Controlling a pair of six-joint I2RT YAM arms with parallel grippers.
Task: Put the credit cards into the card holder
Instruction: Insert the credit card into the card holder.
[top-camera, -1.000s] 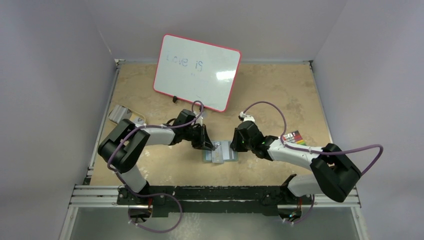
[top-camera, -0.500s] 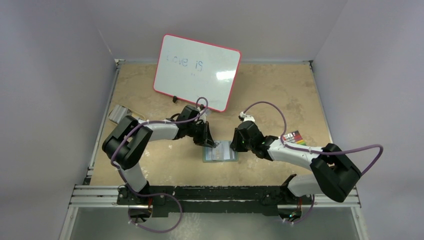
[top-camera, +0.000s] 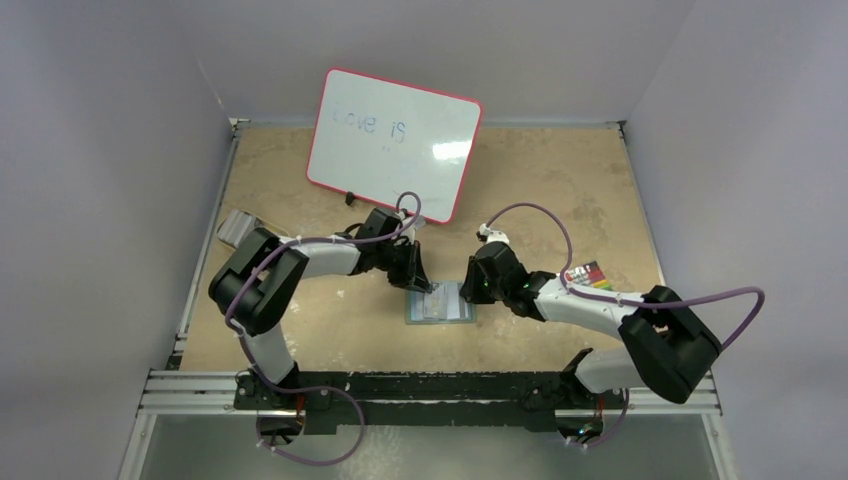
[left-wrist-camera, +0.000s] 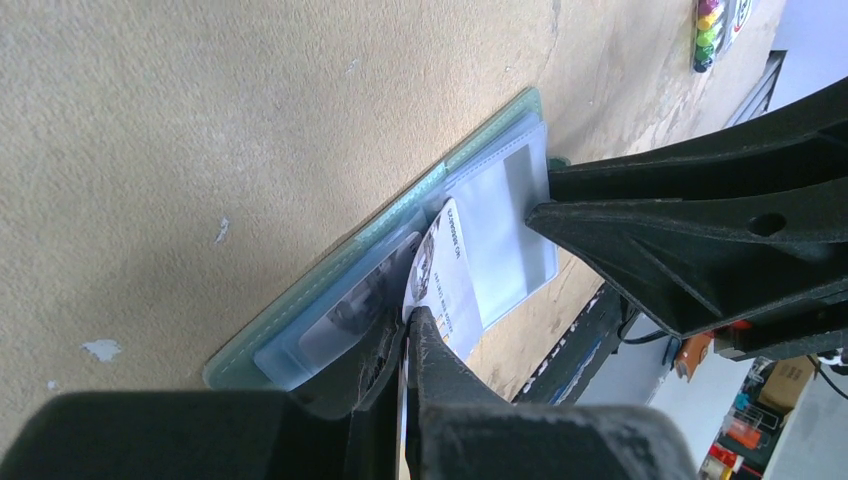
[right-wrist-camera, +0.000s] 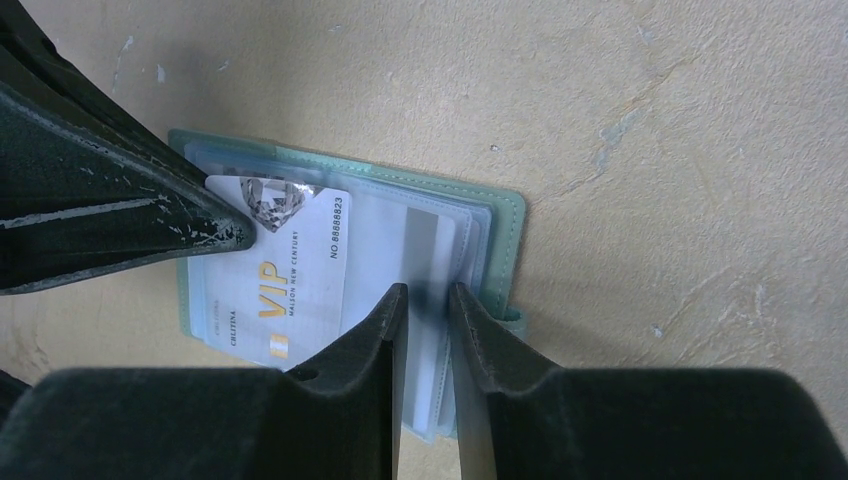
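Observation:
The sage-green card holder (top-camera: 442, 304) lies open on the table between both arms, its clear pockets up. My left gripper (left-wrist-camera: 408, 322) is shut on a corner of a whitish credit card (left-wrist-camera: 446, 272) printed "VIP" (right-wrist-camera: 288, 272). The card stands tilted over the card holder's (right-wrist-camera: 505, 215) left half, with one edge at the pockets. My right gripper (right-wrist-camera: 428, 292) is open by a narrow gap, its tips down on the clear pockets (right-wrist-camera: 430, 225) of the right half; the pockets' edge sits between the jaws. The left fingertip (right-wrist-camera: 215, 228) shows at the card's corner.
A pink-rimmed whiteboard (top-camera: 393, 143) stands propped at the back. A silver ribbed case (top-camera: 237, 227) lies at the left edge. A small colourful striped object (top-camera: 588, 275) lies behind the right arm. The right arm's fingers (left-wrist-camera: 700, 235) crowd the holder's right side.
The left gripper has shifted slightly back and to the right with the card, tilting it up over the holder. The right arm has stayed put.

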